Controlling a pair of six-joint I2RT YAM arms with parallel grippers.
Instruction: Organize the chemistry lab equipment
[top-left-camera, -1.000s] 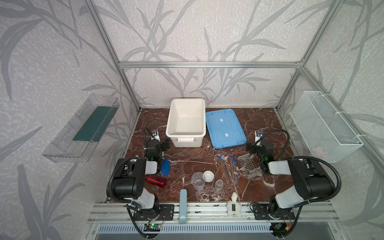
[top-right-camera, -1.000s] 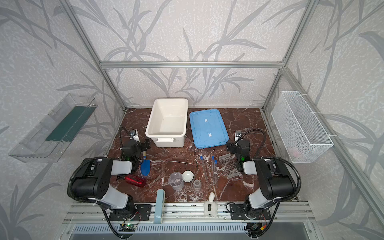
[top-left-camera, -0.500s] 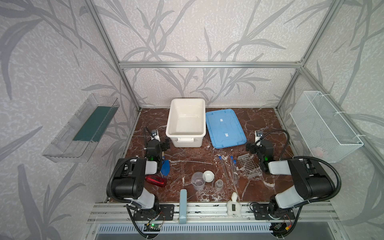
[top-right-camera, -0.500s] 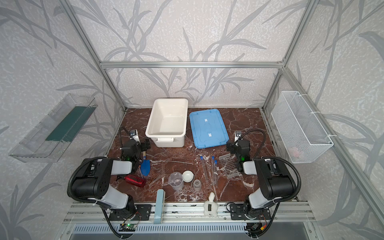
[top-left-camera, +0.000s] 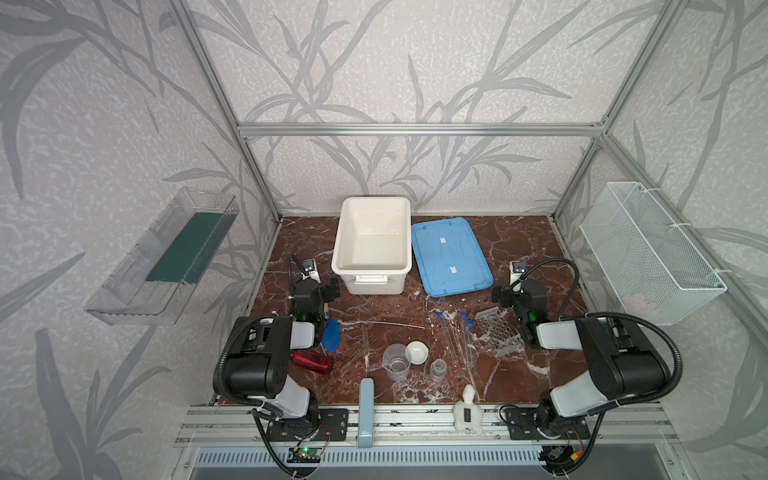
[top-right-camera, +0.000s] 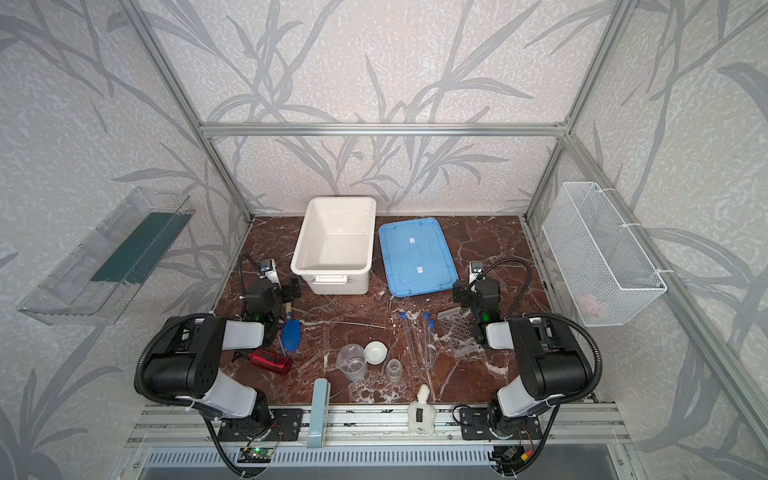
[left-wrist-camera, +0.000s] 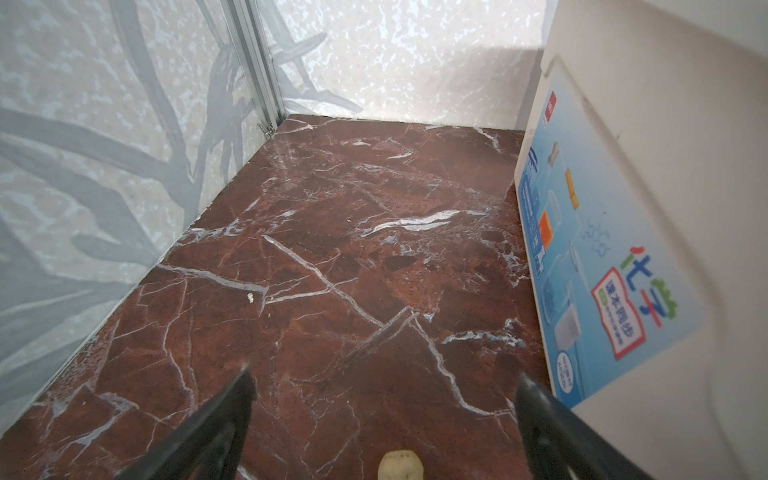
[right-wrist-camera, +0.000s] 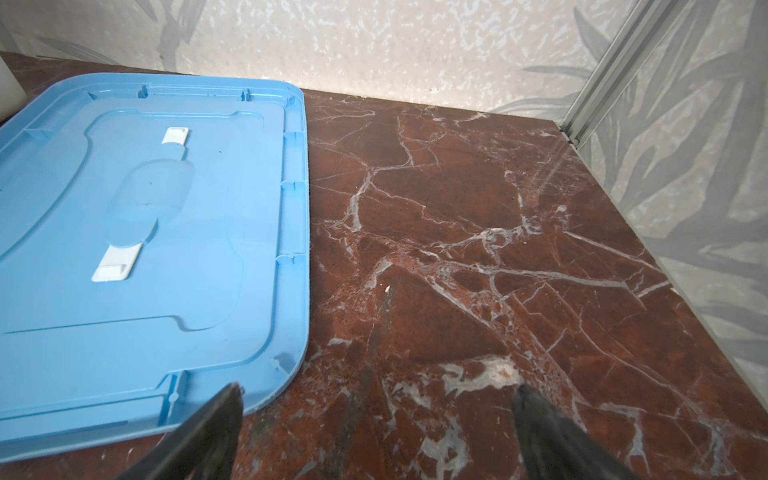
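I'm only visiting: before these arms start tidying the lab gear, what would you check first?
1. Left pincer open and empty: ok.
2. Right pincer open and empty: ok.
3. Bin uncovered, nothing inside: ok.
4. Lid lying flat beside the bin: ok.
5. Beaker upright: ok.
6. Tubes in the rack: not ok, they lie on the table beside it.

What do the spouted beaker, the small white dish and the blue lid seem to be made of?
Spouted beaker: see-through walls, so clear plastic or glass; I cannot tell which. Small white dish: smooth opaque white, perhaps ceramic or plastic. Blue lid: matte moulded plastic, judging by its ribs, rounded corners and pressed recess.
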